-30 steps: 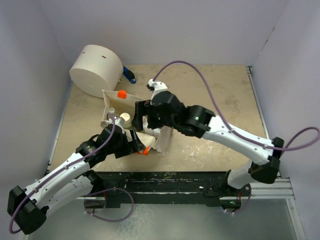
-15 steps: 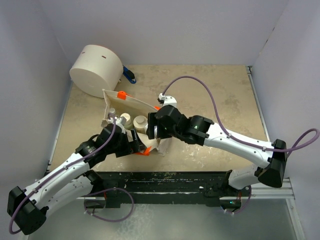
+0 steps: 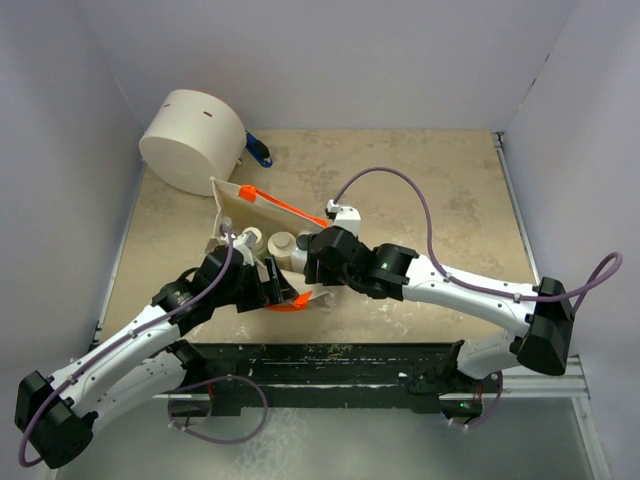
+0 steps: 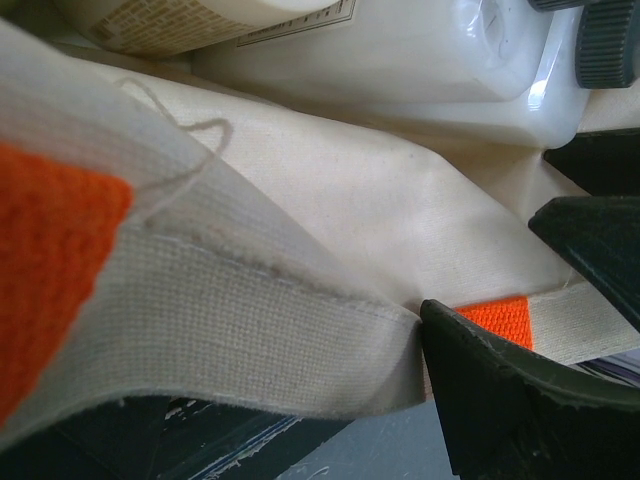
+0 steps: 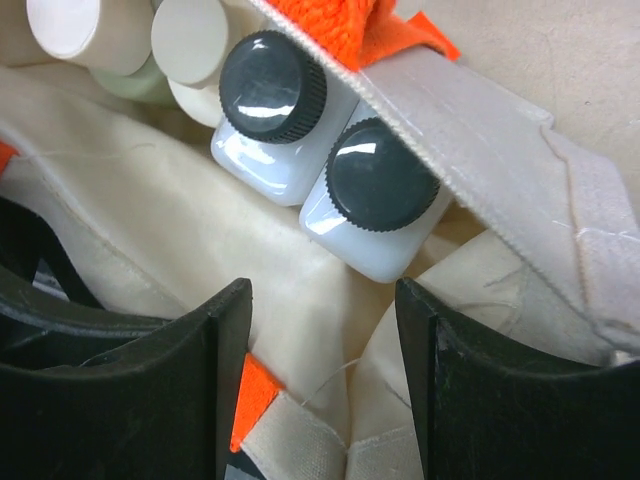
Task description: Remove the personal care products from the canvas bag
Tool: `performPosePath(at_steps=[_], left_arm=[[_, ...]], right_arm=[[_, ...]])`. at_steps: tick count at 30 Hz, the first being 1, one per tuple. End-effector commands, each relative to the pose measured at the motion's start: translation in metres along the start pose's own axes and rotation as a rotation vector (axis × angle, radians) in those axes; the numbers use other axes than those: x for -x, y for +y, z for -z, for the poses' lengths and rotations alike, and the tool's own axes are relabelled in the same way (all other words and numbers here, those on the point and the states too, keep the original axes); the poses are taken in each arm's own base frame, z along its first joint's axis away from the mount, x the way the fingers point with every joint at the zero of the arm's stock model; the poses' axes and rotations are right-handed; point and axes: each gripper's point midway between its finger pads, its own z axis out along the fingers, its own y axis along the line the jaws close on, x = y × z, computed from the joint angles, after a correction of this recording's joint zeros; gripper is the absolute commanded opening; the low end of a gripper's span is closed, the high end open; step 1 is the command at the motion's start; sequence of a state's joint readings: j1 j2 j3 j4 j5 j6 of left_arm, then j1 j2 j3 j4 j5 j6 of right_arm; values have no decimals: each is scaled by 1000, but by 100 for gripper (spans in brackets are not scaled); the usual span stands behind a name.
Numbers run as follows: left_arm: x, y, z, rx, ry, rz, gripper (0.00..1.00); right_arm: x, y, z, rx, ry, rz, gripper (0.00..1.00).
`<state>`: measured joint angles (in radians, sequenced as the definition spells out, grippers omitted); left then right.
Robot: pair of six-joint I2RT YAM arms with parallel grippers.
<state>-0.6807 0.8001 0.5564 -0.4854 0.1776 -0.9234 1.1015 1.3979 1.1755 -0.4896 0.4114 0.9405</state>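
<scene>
Dark-capped bottles (image 5: 380, 185) just beyond right hand (image 5: 322, 300)

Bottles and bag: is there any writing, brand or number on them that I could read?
Nothing here can be read.
Bottle label: fine print, too blurred to read.
Dark caps: no marks.
Bag: no print visible.

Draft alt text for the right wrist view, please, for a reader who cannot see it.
Two white square bottles with dark caps sit side by side in the cream bag, just beyond the right gripper's open dark fingers. Round cream caps show top left; an orange strap crosses the top.
</scene>
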Motion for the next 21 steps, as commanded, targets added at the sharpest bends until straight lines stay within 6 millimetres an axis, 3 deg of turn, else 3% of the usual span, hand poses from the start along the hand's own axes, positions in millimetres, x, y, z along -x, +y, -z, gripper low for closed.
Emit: performPosePath(at_steps=[1,7,14,21], left_arm=[[-27,-6,3,-66,134,-43,99],[-27,-7,4,-69,135,-45,99],[-27,-7,5,-63,145,-50,99],[-27,-7,8,-62,135,-47,99]], right_arm=[[13,-26,0,-139,-52,14,60],[27,-23,-6,-185,-106,-24,55],[24,-44,-14,-335,-140,-129,50],[22,-42,-29,-348,-111,-92,66]])
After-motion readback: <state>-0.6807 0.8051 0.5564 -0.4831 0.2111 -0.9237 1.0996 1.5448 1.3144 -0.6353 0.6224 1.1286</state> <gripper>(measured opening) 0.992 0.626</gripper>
